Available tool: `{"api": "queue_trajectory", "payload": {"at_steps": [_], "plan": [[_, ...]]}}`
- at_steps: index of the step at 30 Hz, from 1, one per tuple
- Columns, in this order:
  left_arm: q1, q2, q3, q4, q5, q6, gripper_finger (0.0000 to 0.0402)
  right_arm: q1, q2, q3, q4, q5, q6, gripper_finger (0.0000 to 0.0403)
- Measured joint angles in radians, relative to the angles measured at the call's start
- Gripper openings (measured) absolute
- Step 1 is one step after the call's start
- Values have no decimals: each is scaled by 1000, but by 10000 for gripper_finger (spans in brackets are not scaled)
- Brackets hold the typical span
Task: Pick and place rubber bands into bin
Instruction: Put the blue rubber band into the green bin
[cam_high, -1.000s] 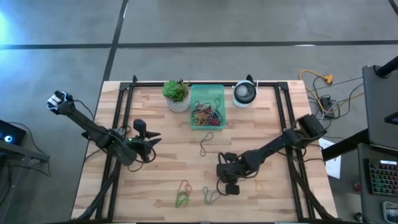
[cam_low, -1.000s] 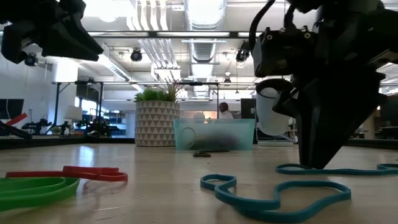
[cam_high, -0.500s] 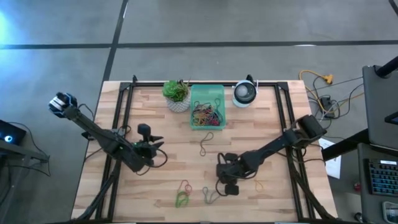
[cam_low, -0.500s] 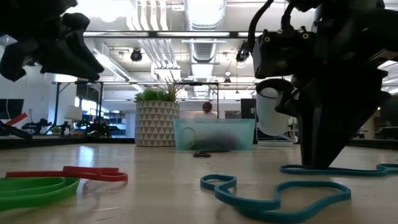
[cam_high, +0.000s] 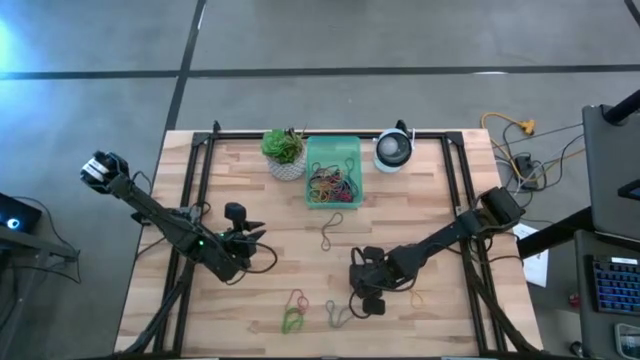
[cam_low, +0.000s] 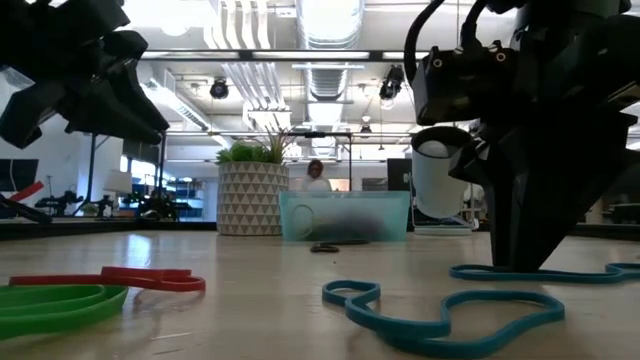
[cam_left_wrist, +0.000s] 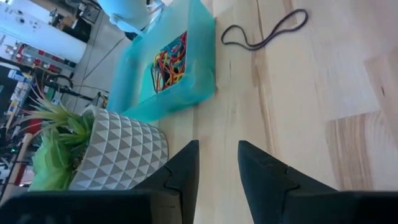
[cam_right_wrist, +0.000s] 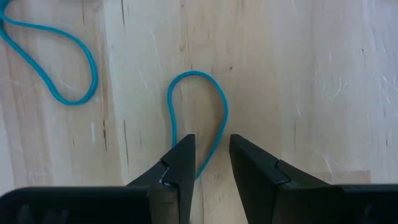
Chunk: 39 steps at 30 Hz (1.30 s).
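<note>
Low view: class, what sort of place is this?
Probably an open-plan robotics lab or workshop: exposed ceiling ducts, a wooden table with rubber bands, and a person at work behind the bin.

Grey concrete floor (cam_high: 400, 35); ceiling ducts (cam_low: 245, 70) under bright lights.

I see ceiling lights (cam_low: 330, 20) glaring behind backlit, silhouetted arms; the near green band (cam_low: 50, 305) blurs softly.

Mint-green bin (cam_high: 333, 172) holding tangled rubber bands (cam_high: 332, 182), teal band (cam_right_wrist: 198, 118), red band (cam_low: 110, 279), green band (cam_low: 50, 304) loose on wood
</note>
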Motion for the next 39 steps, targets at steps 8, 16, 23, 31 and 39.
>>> {"api": "queue_trajectory", "payload": {"at_steps": [8,16,23,31,39], "plan": [[0,-1,0,6,0,-26,96,12,0,-1,1,31,50,78],[0,-1,1,24,10,-28,96,23,1,-1,-1,86,88,55],[0,-1,1,24,28,-28,96,30,3,-1,1,153,88,14],[0,-1,1,23,29,-27,96,41,13,47,-30,282,6,8],[0,-1,1,23,30,-27,96,29,22,181,-142,467,-92,8]]}}
